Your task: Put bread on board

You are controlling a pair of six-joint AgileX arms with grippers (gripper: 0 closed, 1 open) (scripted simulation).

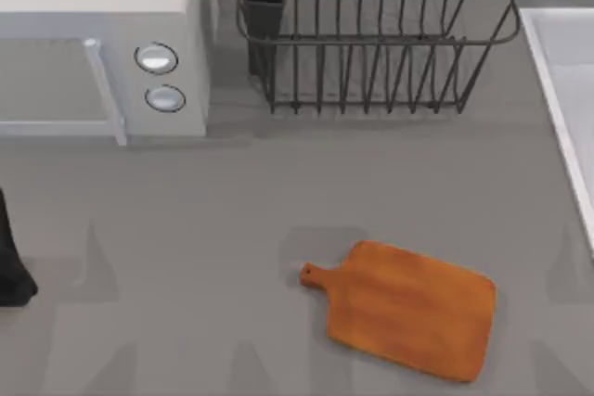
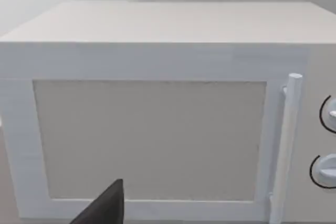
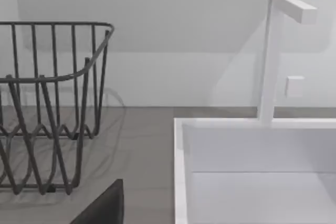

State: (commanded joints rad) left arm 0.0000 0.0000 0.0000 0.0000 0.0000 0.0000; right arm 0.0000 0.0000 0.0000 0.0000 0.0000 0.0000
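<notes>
One flat orange-brown wooden board (image 1: pixel 408 311), a rounded rectangle with a stubby holed handle, lies bare in front of the wire dish rack (image 1: pixel 371 34). Bread cannot be located; probably light and soft, suiting a gentle side grip. Neither pincer's state can be told.

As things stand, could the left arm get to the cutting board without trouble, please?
Probably yes: the left arm sits at the table's left edge, and bare counter lies between it and the board. The microwave stands farther back.
</notes>
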